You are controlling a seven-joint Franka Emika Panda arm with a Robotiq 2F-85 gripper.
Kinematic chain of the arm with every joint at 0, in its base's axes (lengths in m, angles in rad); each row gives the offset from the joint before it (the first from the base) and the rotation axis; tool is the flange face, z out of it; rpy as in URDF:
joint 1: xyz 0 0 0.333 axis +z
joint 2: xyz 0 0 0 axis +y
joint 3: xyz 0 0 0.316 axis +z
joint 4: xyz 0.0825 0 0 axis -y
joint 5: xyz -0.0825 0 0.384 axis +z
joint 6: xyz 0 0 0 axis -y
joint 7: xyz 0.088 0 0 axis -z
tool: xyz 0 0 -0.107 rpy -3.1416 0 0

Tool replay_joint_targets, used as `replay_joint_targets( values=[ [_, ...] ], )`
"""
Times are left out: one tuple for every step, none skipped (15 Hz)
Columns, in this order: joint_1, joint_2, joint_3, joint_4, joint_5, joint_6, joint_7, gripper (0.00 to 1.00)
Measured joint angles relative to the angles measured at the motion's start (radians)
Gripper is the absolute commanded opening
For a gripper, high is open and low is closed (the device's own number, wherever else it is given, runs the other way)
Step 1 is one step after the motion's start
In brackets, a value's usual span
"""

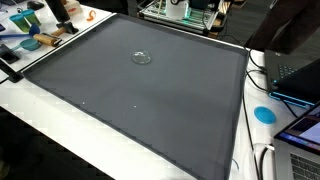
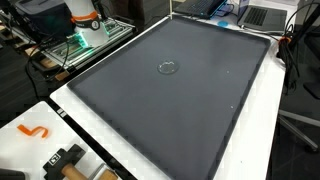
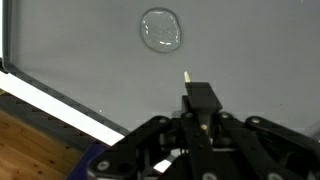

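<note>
1. one clear round disc [image 3: 162, 28] is the only loose thing on the dark grey mat [image 3: 80, 60]. in both exterior views it lies alone, toward the far middle of the mat [image 1: 143, 57] [image 2: 168, 68].
2. handling, as a judgement: it looks thin, light and see-through, probably plastic or glass, so it is stiff but easy to crack or send skidding. its glossy skin is likely slippery against metal pads.
3. where to take hold: it sits low and flat, with little height to pinch. opposite sides of its rim look like the best grip, with the fingers brought right down to the mat surface.
4. the gripper [image 3: 203, 105] shows only in the wrist view, at the bottom edge. a black block with a pale sliver [image 3: 186, 75] stands at its middle. i cannot tell whether that is something held or part of the hand, nor how wide the fingers stand.
5. relative to the hand: the disc is ahead of the fingertips and slightly to the picture's left, apart from them, with bare mat between. the white table edge [image 3: 60, 105] and wooden floor [image 3: 30, 140] lie off to the side.
</note>
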Motion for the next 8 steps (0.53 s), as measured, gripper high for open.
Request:
replay_joint_targets(
  values=[
    [-0.002, 0.018, 0.006, 0.006, -0.018, 0.023, 0.015, 0.03],
    [-0.004, 0.036, 0.011, 0.012, -0.038, 0.050, 0.029, 0.03],
    [-0.007, 0.054, 0.016, 0.016, -0.057, 0.075, 0.042, 0.03],
    [-0.011, 0.072, 0.021, 0.022, -0.078, 0.095, 0.053, 0.03],
    [-0.014, 0.091, 0.026, 0.030, -0.101, 0.108, 0.064, 0.03],
    [-0.017, 0.110, 0.031, 0.039, -0.125, 0.115, 0.075, 0.03],
    [-0.020, 0.129, 0.035, 0.048, -0.150, 0.119, 0.085, 0.03],
    [-0.022, 0.147, 0.038, 0.058, -0.171, 0.120, 0.093, 0.03]
  ],
)
